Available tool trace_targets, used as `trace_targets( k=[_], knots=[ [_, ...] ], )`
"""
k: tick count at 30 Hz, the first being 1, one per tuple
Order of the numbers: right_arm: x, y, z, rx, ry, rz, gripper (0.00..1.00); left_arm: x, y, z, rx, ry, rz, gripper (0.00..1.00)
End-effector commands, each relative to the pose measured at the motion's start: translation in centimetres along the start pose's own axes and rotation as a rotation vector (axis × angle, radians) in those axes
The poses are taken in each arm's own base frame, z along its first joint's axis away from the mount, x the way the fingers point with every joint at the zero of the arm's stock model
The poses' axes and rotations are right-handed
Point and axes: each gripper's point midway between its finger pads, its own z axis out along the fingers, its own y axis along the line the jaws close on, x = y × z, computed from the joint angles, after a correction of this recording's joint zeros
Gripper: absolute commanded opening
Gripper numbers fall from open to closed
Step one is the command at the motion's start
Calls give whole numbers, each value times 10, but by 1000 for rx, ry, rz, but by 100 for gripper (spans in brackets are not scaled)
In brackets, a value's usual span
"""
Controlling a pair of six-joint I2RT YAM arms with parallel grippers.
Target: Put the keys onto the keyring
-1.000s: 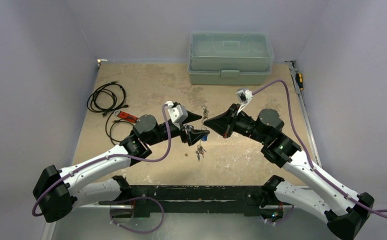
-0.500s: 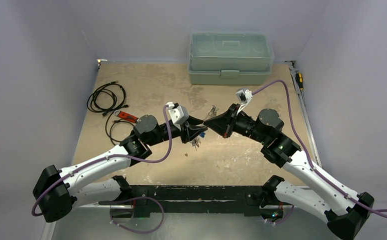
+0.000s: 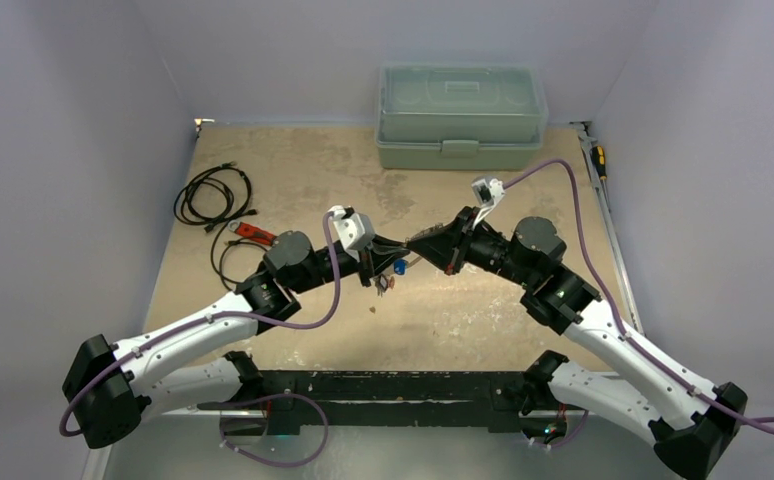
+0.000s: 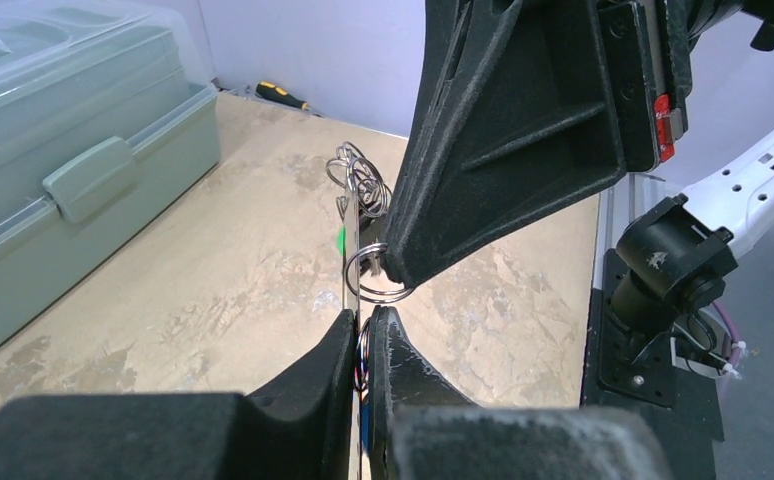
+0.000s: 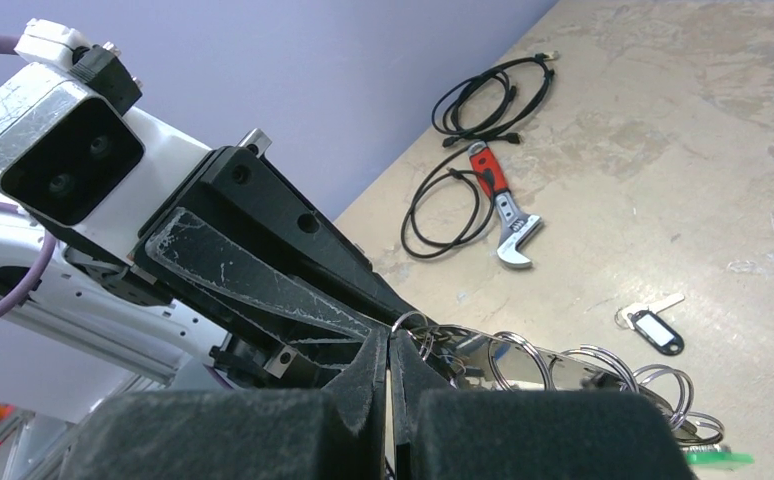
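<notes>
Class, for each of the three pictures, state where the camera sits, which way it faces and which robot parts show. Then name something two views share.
Top external: above and behind the bases, looking down on the table; both arms, left pincer facing right pincer.
Left wrist: on the left arm, facing the right pincer and toolbox; own fingers below.
Right wrist: on the right arm, facing the left pincer, wrench and cable; own fingers below.
Shared: both wrist views show the bunch of keys.
</notes>
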Motion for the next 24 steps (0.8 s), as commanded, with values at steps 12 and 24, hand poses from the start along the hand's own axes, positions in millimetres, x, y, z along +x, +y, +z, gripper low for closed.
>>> trace_targets(
  k=[12, 24],
  knots=[
    [-19, 14, 6, -41, -47, -3, 34, -22, 5, -4, -32, -44, 50, 0],
    [-13, 12, 8, -48, -28, -3, 39, -31, 1, -8, -18, -81, 43, 0]
  ],
)
